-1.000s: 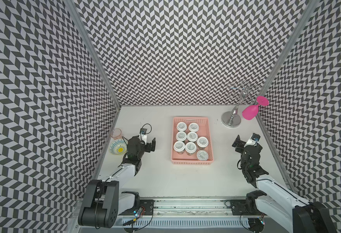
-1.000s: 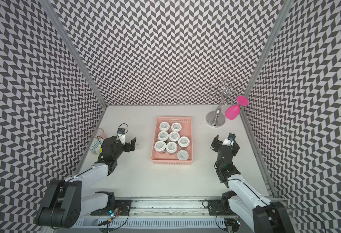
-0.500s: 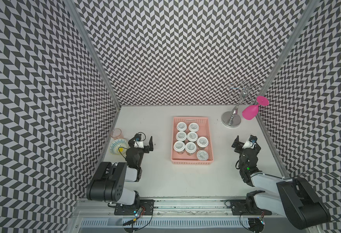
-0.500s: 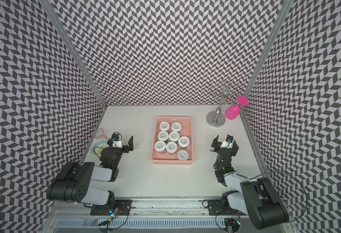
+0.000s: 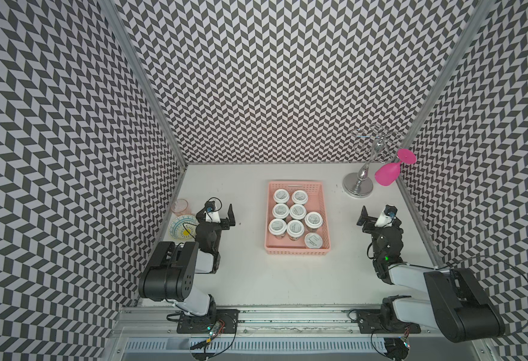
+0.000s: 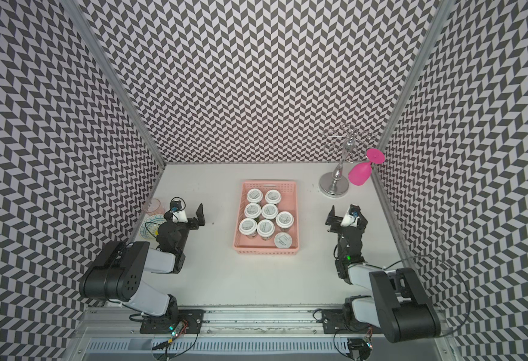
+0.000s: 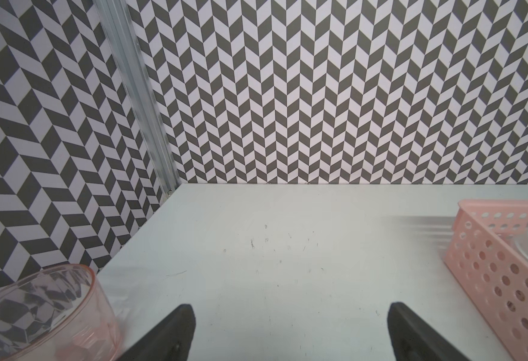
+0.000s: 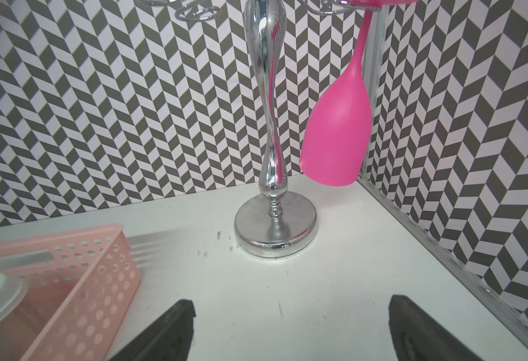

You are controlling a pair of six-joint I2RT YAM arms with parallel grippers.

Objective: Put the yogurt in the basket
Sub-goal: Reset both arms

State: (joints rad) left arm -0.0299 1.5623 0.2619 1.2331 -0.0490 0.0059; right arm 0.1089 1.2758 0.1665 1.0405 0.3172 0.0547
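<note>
I read the white table (image 5: 256, 281) as a dial, with 12 at the far wall and 6 at my base rail.

My 2 arms lie folded low. The left gripper (image 5: 215, 215) sits at 9 o'clock and the right gripper (image 5: 378, 218) at 3 o'clock, both well apart from the basket. In each wrist view my 2 dark fingers (image 7: 175, 328) are spread wide over bare table with nothing between them, so both claws are open and empty.

The 1 basket (image 5: 297, 251) is salmon-pink with perforated walls. It stands flat near the centre of the dial, and its long axis runs from 12 to 6.

At about 1 o'clock stands 1 chrome stand (image 5: 358, 189), upright. From it hangs 1 magenta wine glass (image 5: 387, 175), bowl downward, beside the right wall.

At 9 o'clock, by the left wall, lies 1 patterned plate (image 5: 178, 225), partly hidden under my left arm. Just beyond it, toward 10 o'clock, is 1 clear pinkish tumbler (image 5: 180, 206), mouth up.

The yogurt (image 5: 297, 211) is smallest: I count 8 cups, all inside the basket, upright, lids facing up. They make 3 lines along the long axis: 3 cups, 3 cups, then 2 cups on the 3 o'clock side. The cup in the basket's 5 o'clock corner has a greyer lid.
</note>
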